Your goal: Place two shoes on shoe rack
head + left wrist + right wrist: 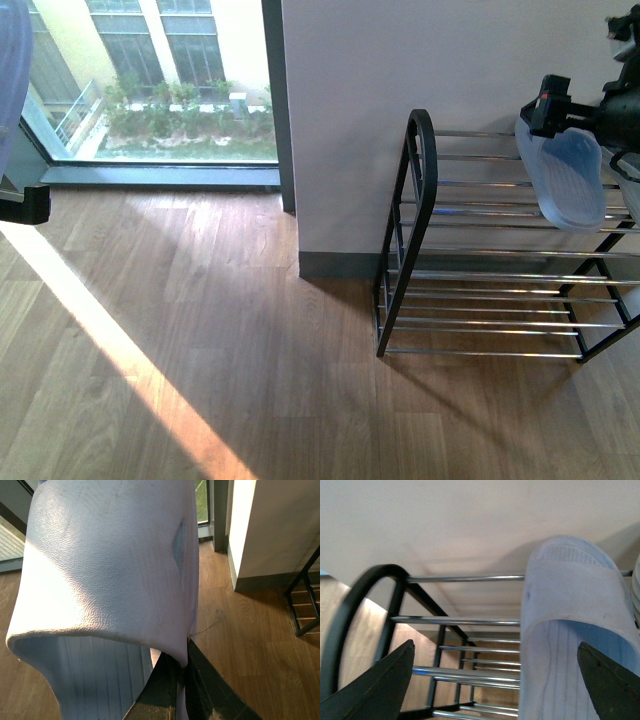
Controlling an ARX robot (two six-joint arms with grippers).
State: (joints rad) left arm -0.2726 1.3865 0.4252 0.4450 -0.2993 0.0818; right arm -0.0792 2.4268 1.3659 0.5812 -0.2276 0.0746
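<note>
Two pale blue slides show. One slide hangs from my left gripper, which is shut on the edge of its strap; in the front view this slide is high at the far left, away from the rack. The other slide lies on the top rods of the shoe rack, at the right by the wall. My right gripper hovers just over that slide's back end. In the right wrist view the gripper is open, its left finger left of the slide and its right finger over the slide, not touching it.
The rack stands against a white wall on a wooden floor. A floor-to-ceiling window fills the back left. The lower chrome shelves hold nothing that I can see.
</note>
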